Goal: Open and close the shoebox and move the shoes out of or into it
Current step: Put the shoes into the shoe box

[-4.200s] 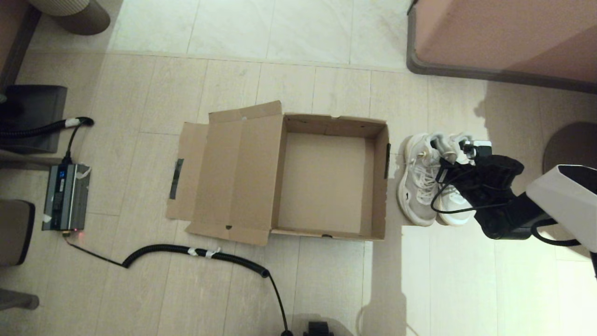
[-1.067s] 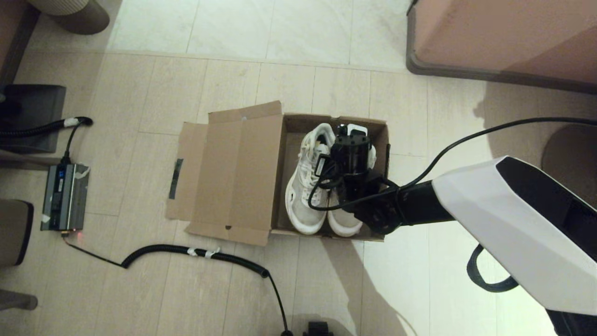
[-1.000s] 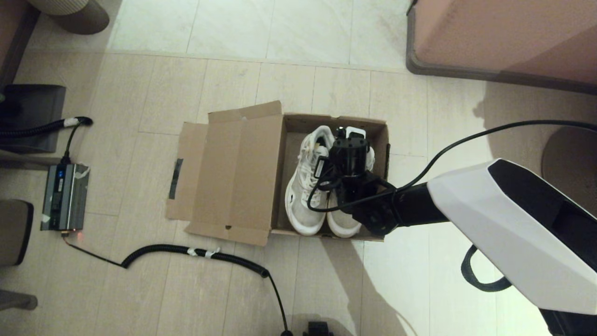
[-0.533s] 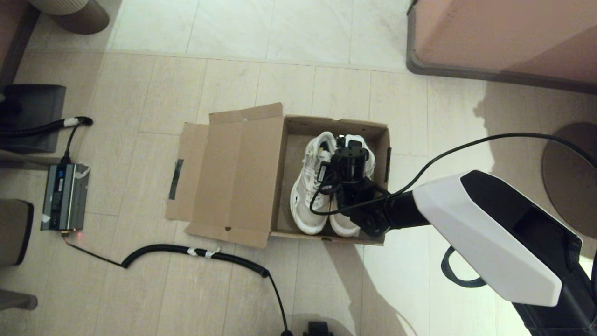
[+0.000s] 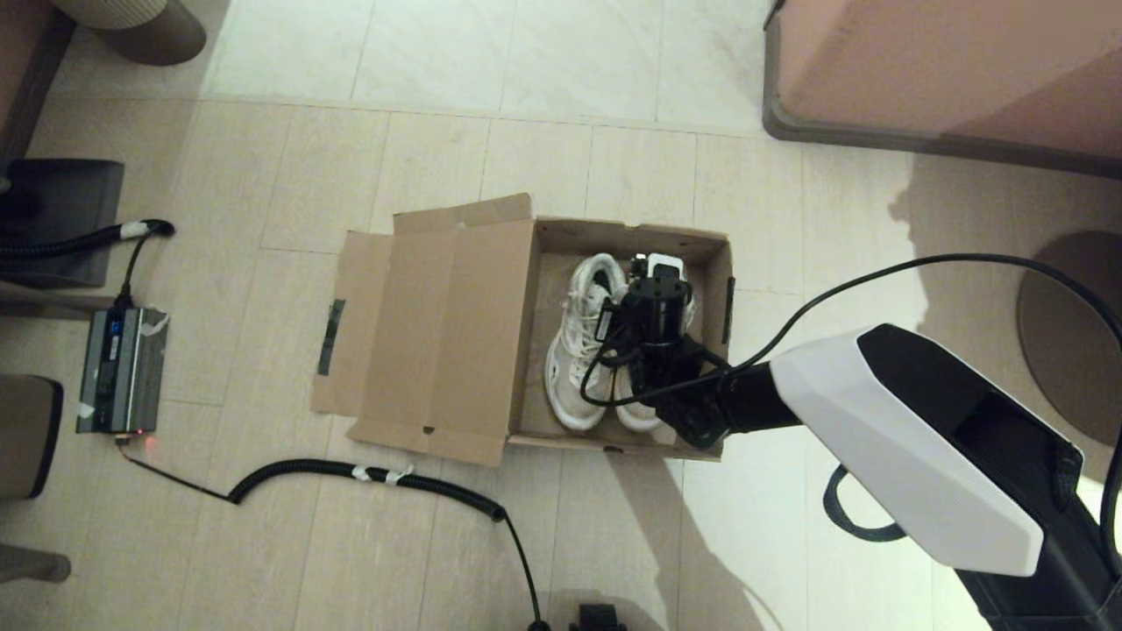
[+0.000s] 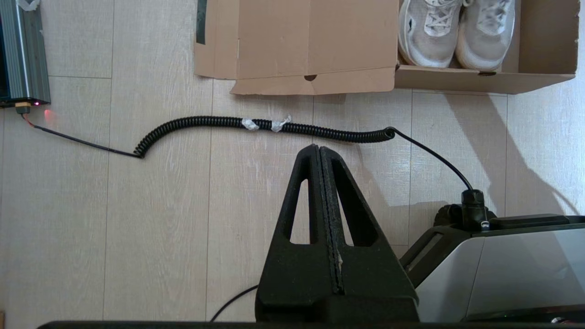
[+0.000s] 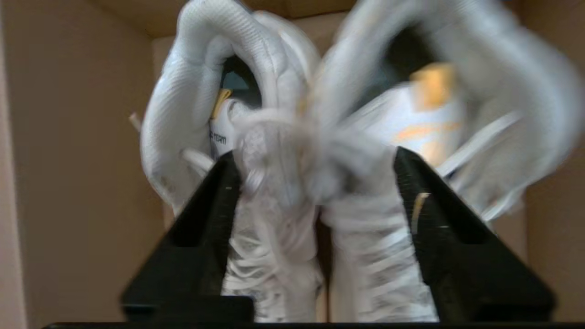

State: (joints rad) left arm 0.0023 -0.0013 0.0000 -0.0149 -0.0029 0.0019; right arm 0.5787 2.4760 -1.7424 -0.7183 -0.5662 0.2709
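Note:
The brown shoebox stands open on the floor, its lid folded flat to the left with dark tape on its edge flap. Both white shoes lie side by side inside it, toes toward me. My right gripper reaches down into the box over the shoes. In the right wrist view this right gripper is open, its fingers on either side of the laced shoes. My left gripper hangs shut and empty over bare floor in front of the shoebox and shoes.
A coiled black cable crosses the floor in front of the box, running to a grey power unit at the left. A pink-brown furniture block fills the far right. A dark round base sits at the right edge.
The right gripper carried both shoes from the floor right of the box into it. Over the last second it lowered them to the box floor and its fingers opened.

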